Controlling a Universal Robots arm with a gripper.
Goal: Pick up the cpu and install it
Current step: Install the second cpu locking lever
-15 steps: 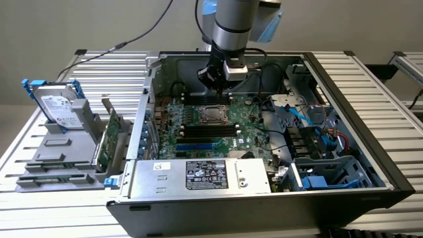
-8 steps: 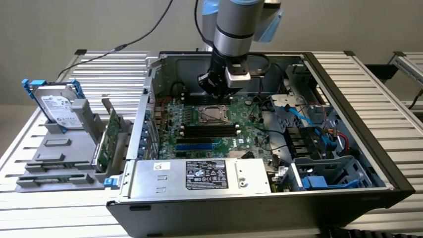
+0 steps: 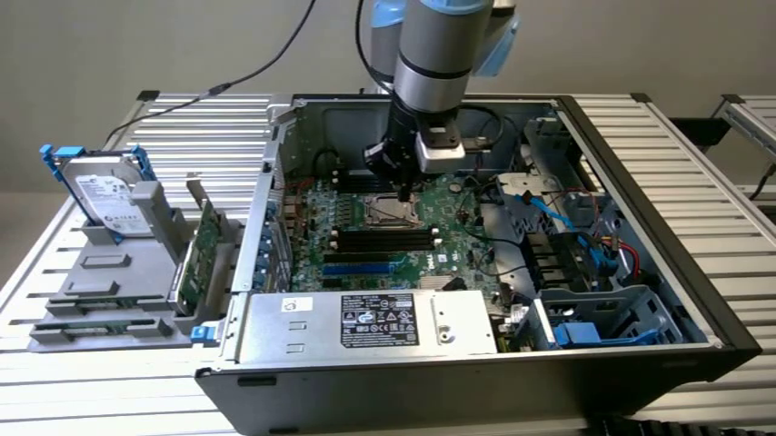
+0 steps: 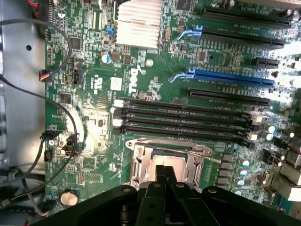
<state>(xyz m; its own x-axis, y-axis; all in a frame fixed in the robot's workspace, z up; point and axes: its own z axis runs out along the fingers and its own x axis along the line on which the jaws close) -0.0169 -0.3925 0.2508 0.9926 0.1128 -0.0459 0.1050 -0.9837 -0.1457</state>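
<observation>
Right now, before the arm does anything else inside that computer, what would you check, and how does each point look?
1. Tool shut: ok, fingers pressed together.
2. Tool over the socket: ok, it hangs just above it in the exterior view.
3. Cpu in the tool: cannot tell; no chip visible between the fingers.
4. Cpu seated in the socket: cannot tell; the tool covers the middle.
5. Cables clear of the tool: ok, they lie toward the exterior view's right.

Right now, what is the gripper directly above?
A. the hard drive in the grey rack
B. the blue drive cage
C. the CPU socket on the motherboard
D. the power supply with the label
C: the gripper, fingers shut, hangs over the metal-framed CPU socket beside the black memory slots.
</observation>
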